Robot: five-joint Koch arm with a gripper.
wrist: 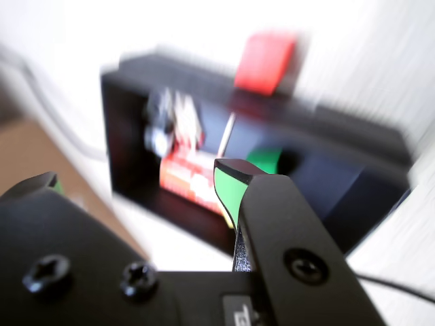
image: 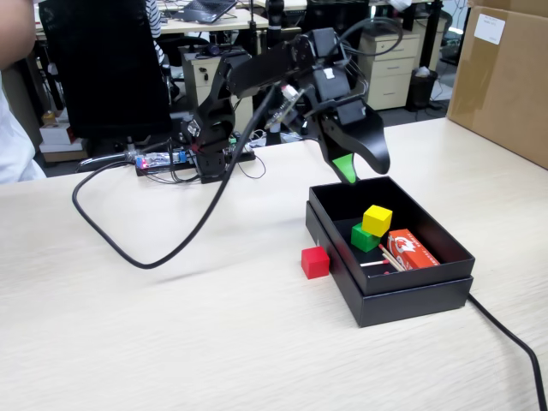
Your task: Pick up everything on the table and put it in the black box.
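The black box (image: 411, 298) lies on the beige table (image: 171, 334), right of centre in the fixed view. Inside it, the yellow cube (image: 377, 220) rests on the green cube (image: 364, 238). The red cube (image: 315, 262) stands on the table just outside the box's left wall. My gripper (image: 364, 169) hovers above the box's far edge, open and empty. The blurred wrist view shows the open gripper (wrist: 136, 178), the box (wrist: 340, 197), the green cube (wrist: 266, 160) inside it and the red cube (wrist: 265, 62) beyond it. The yellow cube is hidden there.
An orange-red printed packet (image: 413, 250) lies in the box beside the cubes. A black cable (image: 145, 253) loops across the table on the left, and another (image: 514, 342) runs off from the box at right. A big brown carton (image: 505, 77) stands at the far right.
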